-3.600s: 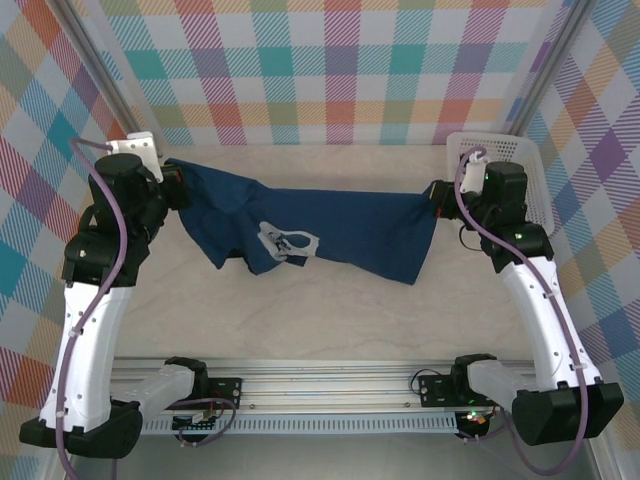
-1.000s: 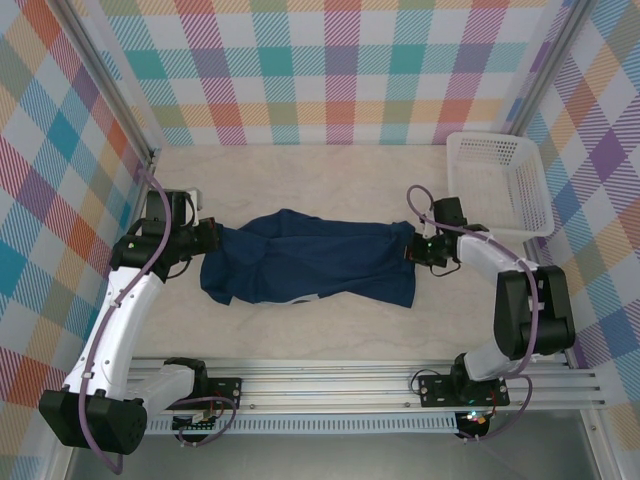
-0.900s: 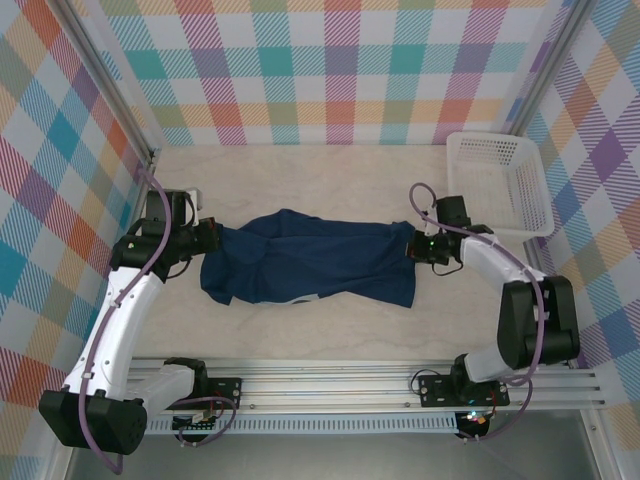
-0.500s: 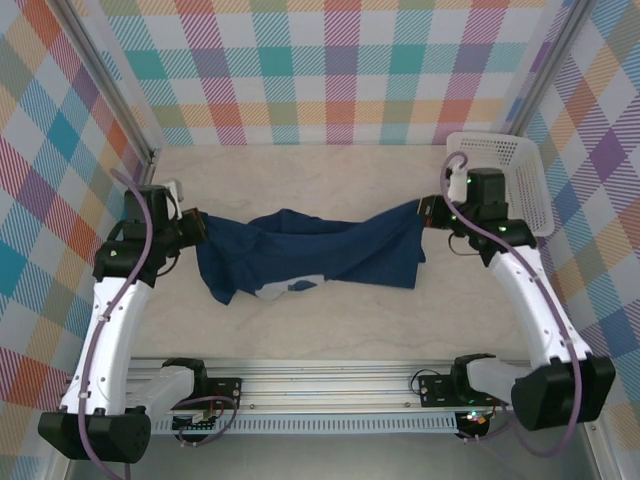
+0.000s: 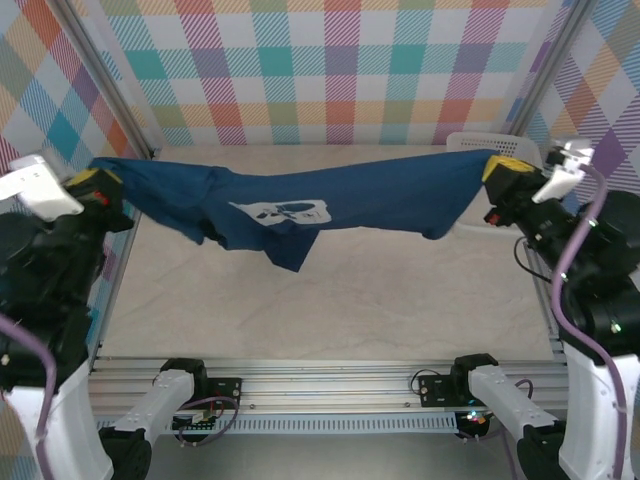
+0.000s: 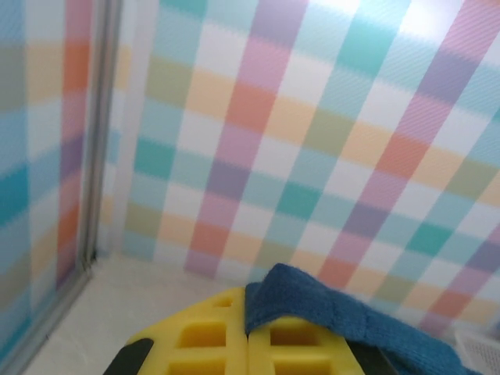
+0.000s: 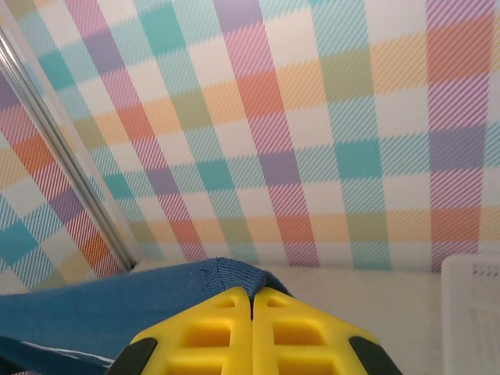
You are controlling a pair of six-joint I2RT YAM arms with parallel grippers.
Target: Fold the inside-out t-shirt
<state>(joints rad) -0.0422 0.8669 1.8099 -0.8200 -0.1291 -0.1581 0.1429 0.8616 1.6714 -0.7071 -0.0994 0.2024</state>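
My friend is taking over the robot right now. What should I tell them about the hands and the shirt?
The left hand is shut on one end of the t-shirt.
The right hand is shut on the other end.
The t-shirt hangs stretched between them over the table, with its pale print facing up and a loose part sagging in the middle.
Done: shirt lifted and spread out.
Left: lay it flat and fold it; no fold yet.

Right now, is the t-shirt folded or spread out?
Spread, not folded: the t-shirt hangs stretched between the left gripper and right gripper, each shut on one end.
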